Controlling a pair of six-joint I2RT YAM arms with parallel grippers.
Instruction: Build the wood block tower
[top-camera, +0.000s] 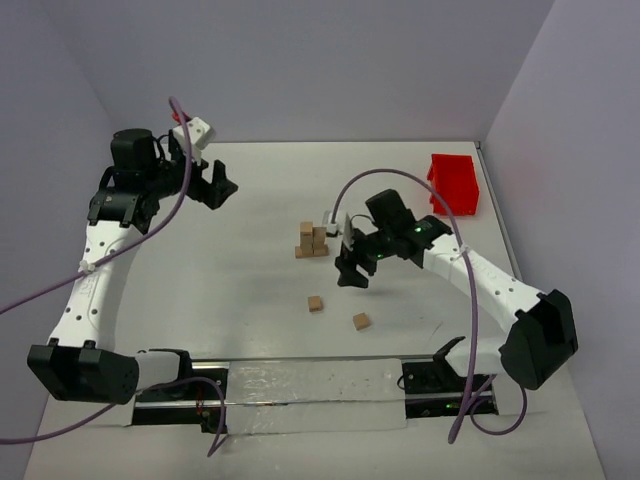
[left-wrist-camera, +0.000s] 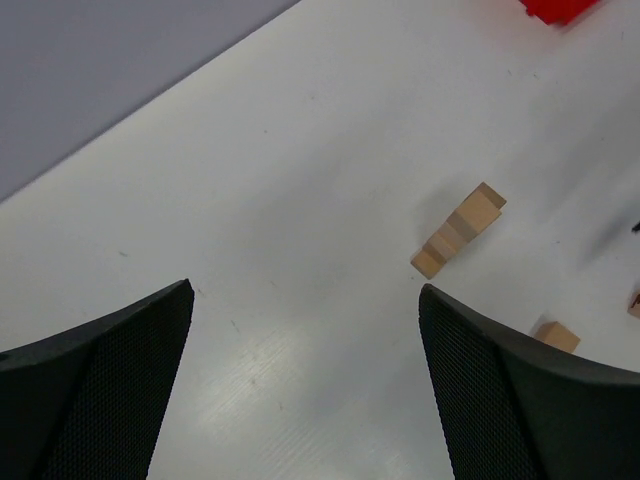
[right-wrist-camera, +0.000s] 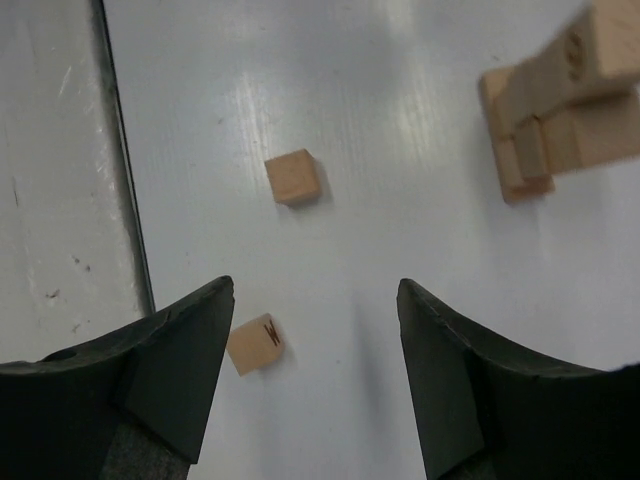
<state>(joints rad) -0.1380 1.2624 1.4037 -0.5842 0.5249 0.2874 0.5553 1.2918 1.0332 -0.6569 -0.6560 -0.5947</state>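
The right gripper (top-camera: 352, 270) hovers just right of the tower (top-camera: 312, 240), jaws spread with nothing between them. The tower stands about mid-table (top-camera: 250, 300). A loose wood block (top-camera: 315, 303) and a second block (top-camera: 361, 321) lie between it and the near edge, below this gripper and toward that edge. The left gripper (top-camera: 222, 188), wide open, hangs near the far left corner, so the pick likely suits the right arm.

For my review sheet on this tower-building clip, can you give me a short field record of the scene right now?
tower: partial stack of small light-brown wooden cubes, mid-scene
loose blocks: two single cubes lying apart in front of the tower, the second further right
left fingers: open, empty, far from the tower
right fingers: apart, empty, hovering beside the tower
red plastic bin: far right corner
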